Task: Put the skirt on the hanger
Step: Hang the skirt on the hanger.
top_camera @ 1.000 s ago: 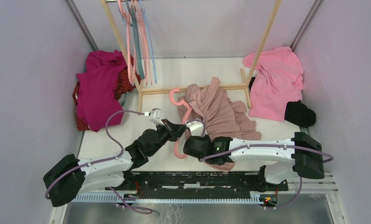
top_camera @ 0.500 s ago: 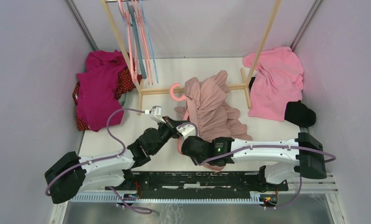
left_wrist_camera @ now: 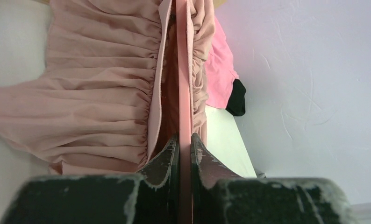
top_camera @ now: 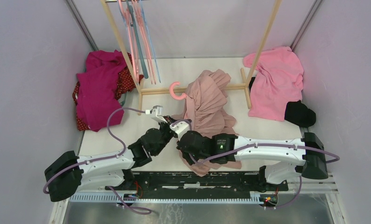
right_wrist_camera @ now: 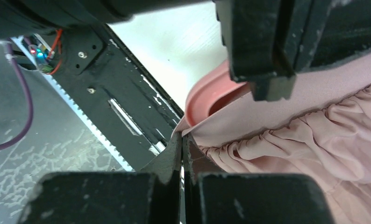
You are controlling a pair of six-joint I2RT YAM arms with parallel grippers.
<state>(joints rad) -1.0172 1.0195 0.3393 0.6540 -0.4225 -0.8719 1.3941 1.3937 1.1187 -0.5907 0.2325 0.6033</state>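
Near the counter's front edge, the left gripper pinches the pink hanger while the right gripper pinches the skirt edge

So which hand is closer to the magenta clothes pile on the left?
Left. The left hand, shut on the hanger, sits right of the pile; the right hand, shut on the skirt, is in front of it, nearer the counter's front edge.

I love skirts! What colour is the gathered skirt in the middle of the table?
The gathered fabric skirt is dusty pink, clearest in the left wrist view.
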